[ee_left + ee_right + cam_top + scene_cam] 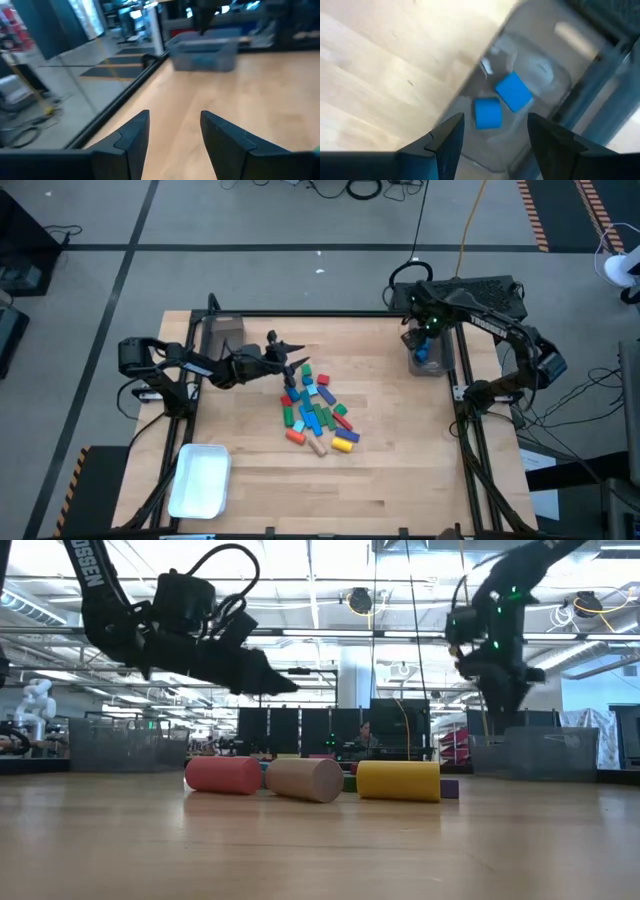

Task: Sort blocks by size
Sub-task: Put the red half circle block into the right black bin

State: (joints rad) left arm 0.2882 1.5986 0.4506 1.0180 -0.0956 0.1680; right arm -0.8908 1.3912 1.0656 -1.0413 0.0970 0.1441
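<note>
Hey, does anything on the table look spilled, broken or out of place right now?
Nothing stands out. The unsorted blocks lie in a loose pile mid-table, two blue blocks sit inside the clear bin under the right hand, and the white tray sits flat.

Mixed-colour blocks (316, 412) heaped mid-table; 2 blue blocks (500, 102) in bin

In the low view, the red cylinder (222, 774), tan cylinder (304, 779) and yellow cylinder (398, 781) hide most of the blocks (316, 409) behind them. The right wrist view is smeared; the clear bin (540, 75) runs off its edge. The left wrist view blurs the far bin (202, 49).
</note>
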